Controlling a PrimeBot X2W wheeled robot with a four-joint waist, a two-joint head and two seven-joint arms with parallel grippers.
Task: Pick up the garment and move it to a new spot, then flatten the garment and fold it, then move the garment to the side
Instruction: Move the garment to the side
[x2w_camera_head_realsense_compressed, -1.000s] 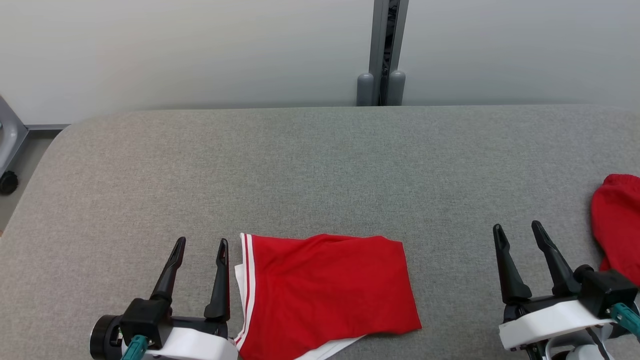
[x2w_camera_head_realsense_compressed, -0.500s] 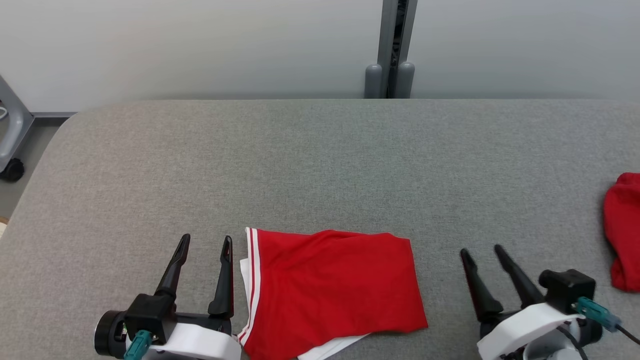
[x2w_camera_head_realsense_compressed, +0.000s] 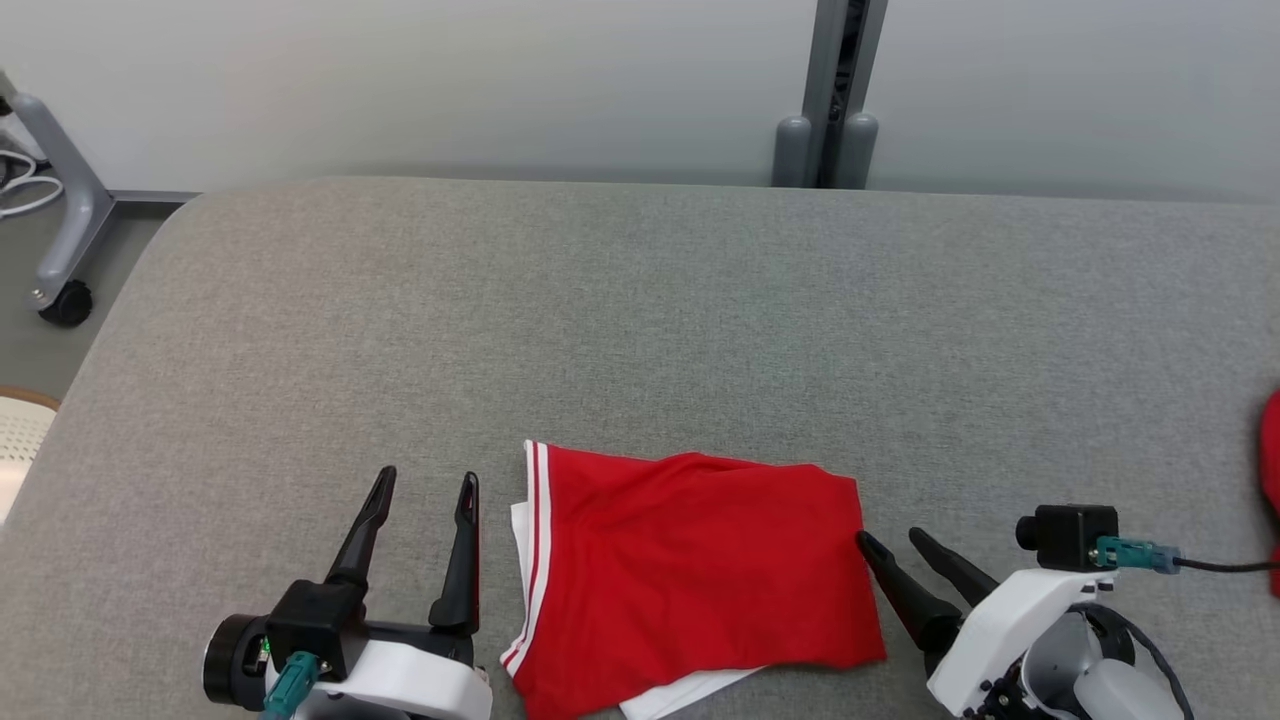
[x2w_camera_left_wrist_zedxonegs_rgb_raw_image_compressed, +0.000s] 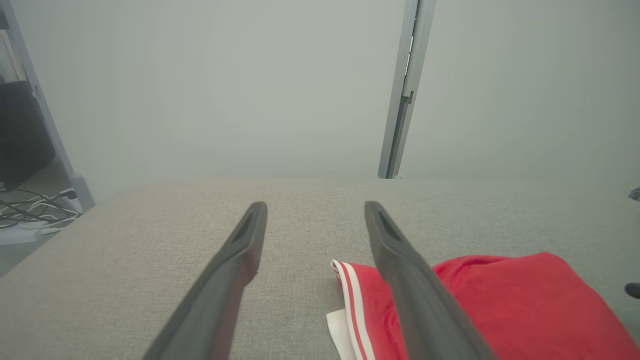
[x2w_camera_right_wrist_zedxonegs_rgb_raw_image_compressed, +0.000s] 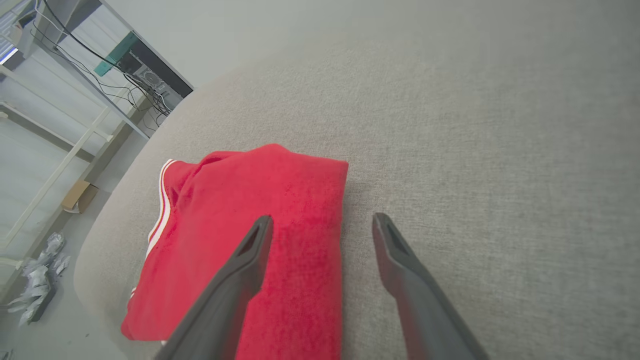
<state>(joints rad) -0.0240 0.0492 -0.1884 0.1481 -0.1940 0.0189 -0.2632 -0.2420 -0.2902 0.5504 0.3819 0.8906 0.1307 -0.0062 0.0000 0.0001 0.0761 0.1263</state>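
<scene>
A red garment (x2w_camera_head_realsense_compressed: 690, 570) with a white-striped hem lies flat on the grey counter (x2w_camera_head_realsense_compressed: 640, 320) between the two claws. The left claw (x2w_camera_head_realsense_compressed: 427, 475), fingers spread wide and empty, hovers just beside the striped hem. The right claw (x2w_camera_head_realsense_compressed: 889, 536), equally wide and empty, straddles the opposite edge, one finger above cloth, the other above bare counter.

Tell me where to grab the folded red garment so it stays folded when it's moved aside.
Probably both short ends together: right gripper on the plain right edge, which its open jaws straddle, left gripper on the white-striped edge beside it. Come in low from each side and pinch every layer, since the garment lies flat in a loose stack.
</scene>
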